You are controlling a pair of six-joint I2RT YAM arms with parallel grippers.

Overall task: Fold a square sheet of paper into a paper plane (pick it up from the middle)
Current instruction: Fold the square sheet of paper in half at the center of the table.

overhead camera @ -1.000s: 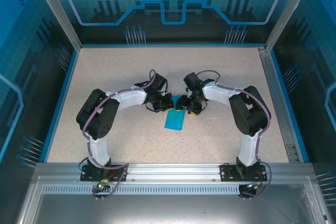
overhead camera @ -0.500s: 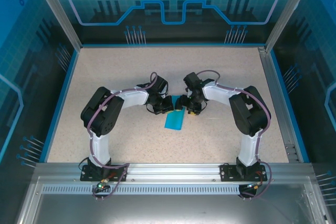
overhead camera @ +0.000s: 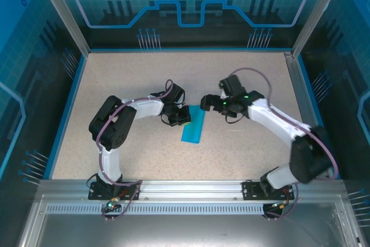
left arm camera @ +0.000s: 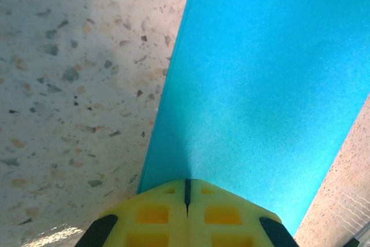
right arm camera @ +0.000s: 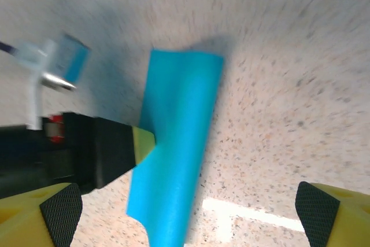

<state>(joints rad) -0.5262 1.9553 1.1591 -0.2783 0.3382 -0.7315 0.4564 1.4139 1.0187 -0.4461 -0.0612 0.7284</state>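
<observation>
The square sheet of paper (overhead camera: 193, 126) is cyan-blue and lies on the table folded over into a long narrow strip, its top layer bulging slightly. My left gripper (overhead camera: 184, 114) is shut, and its yellow fingertips (left arm camera: 173, 201) press down on the paper (left arm camera: 260, 79) near the strip's left long edge. My right gripper (overhead camera: 206, 103) hangs open just off the strip's far end. Its jaws stand wide apart in the right wrist view (right arm camera: 189, 209) with nothing between them, and the paper (right arm camera: 179, 143) lies below with the left fingertip (right arm camera: 143, 143) against it.
The speckled beige table (overhead camera: 127, 79) is ringed by a blue border and aluminium posts (overhead camera: 63, 13). The right arm's elbow (overhead camera: 309, 154) reaches out towards the right rail.
The right gripper has opened wide and pulled back from the paper, and its arm has swung out to the right. The left gripper has stayed shut on the strip's edge.
</observation>
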